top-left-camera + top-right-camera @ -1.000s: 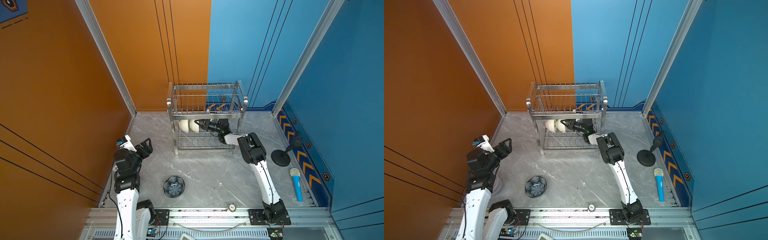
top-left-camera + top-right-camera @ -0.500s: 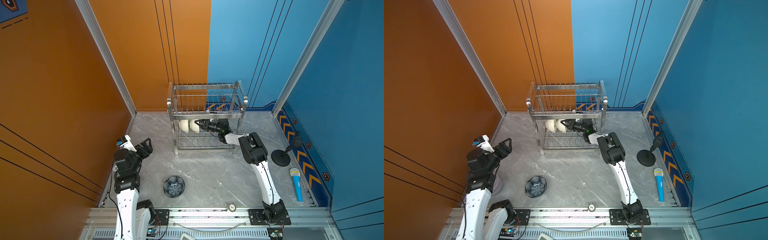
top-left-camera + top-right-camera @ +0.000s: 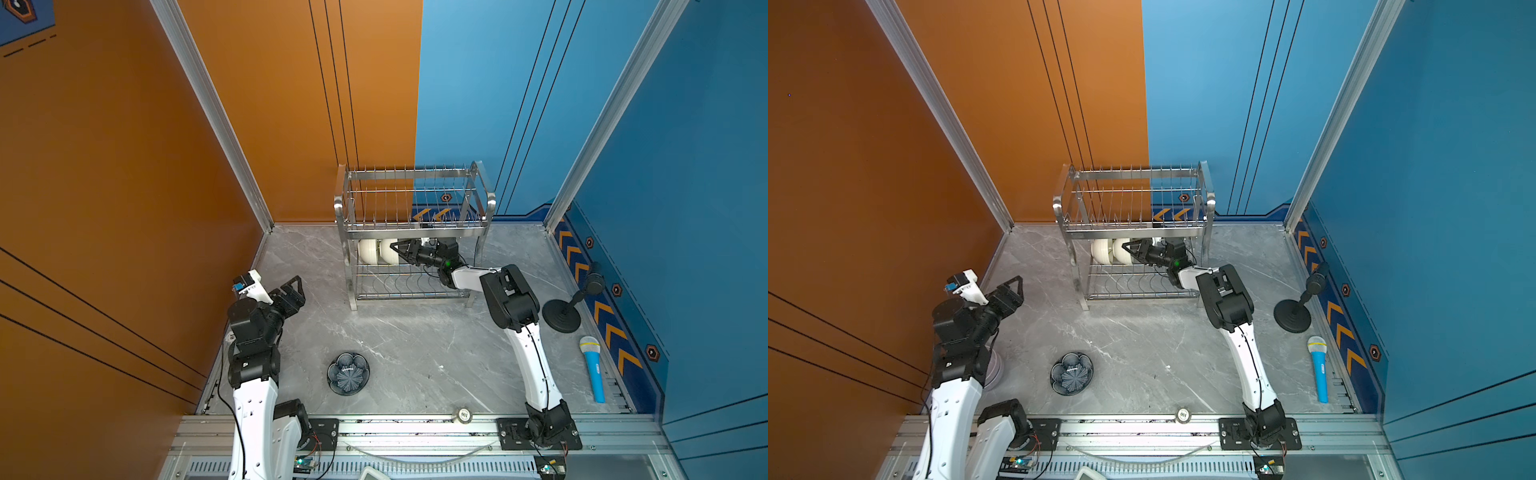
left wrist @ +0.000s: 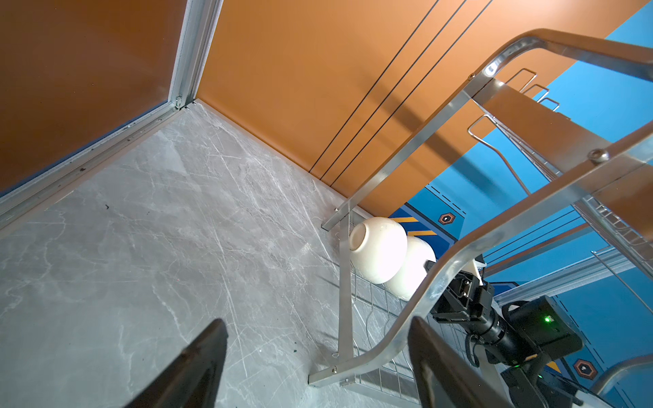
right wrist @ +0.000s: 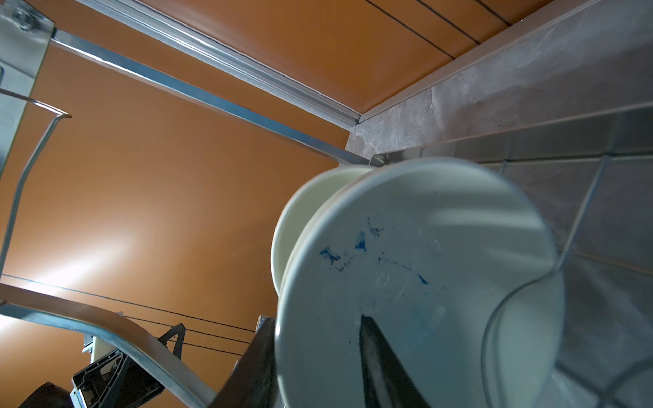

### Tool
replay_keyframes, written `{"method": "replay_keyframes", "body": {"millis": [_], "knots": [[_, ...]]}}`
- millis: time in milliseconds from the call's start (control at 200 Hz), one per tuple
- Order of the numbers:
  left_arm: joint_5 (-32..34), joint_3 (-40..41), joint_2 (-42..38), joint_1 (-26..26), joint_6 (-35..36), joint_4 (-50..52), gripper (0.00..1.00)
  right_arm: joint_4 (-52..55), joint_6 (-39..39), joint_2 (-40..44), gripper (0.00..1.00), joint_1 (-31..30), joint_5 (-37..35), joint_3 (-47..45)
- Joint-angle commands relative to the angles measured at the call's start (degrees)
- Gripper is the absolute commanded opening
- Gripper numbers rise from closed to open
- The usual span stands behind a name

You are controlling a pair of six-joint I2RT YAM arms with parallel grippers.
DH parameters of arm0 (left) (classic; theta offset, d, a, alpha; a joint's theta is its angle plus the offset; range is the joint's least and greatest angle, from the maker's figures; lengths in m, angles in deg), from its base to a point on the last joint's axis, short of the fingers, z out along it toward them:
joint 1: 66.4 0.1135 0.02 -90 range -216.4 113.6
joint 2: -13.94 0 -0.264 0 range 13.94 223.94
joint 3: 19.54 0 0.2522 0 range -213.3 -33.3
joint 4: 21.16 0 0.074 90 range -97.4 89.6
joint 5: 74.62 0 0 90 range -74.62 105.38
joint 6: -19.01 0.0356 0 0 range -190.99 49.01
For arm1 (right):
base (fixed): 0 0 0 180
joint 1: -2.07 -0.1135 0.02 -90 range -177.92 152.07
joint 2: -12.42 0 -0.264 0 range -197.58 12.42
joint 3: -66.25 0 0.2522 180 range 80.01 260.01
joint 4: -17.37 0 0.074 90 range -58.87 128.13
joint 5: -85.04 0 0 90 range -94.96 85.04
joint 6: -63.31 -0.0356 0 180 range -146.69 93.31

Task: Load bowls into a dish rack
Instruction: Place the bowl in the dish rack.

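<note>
Right tool (image 3: 397, 251), apart, straddles the cream bowl (image 5: 424, 265) rim inside the rack (image 3: 341, 208); left tool (image 3: 298, 291) apart.

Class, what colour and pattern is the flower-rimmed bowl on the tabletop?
The bowl is dark blue-grey, ribbed; clearest in a top view.

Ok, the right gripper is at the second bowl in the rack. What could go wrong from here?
1. The right gripper straddles the rim of the bowl, one finger inside; pulling back askew could drag it off the rack's prongs or knock its neighbour.
2. The wrist sits under the upper tier; lifting early could jolt the rack.
3. What looks like a pale bowl lies half hidden beneath the left arm; a swing could hit it.
</note>
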Motion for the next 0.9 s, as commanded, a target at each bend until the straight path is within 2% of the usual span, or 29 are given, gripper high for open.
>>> {"method": "replay_keyframes", "body": {"millis": [0,355,896], "knots": [[0.42,0.57,-0.71,0.63,0.42,0.14,0.81,1.16,2.12,3.35,0.42,1.21,-1.14,-1.52],[0.44,0.59,-0.63,0.63,0.37,-0.05,0.81,2.05,3.41,6.17,0.43,1.61,-1.30,-4.22],[0.07,0.77,-0.73,0.83,-0.06,-0.38,0.81,9.19,10.66,12.02,0.45,1.85,-5.25,-8.94]]}}
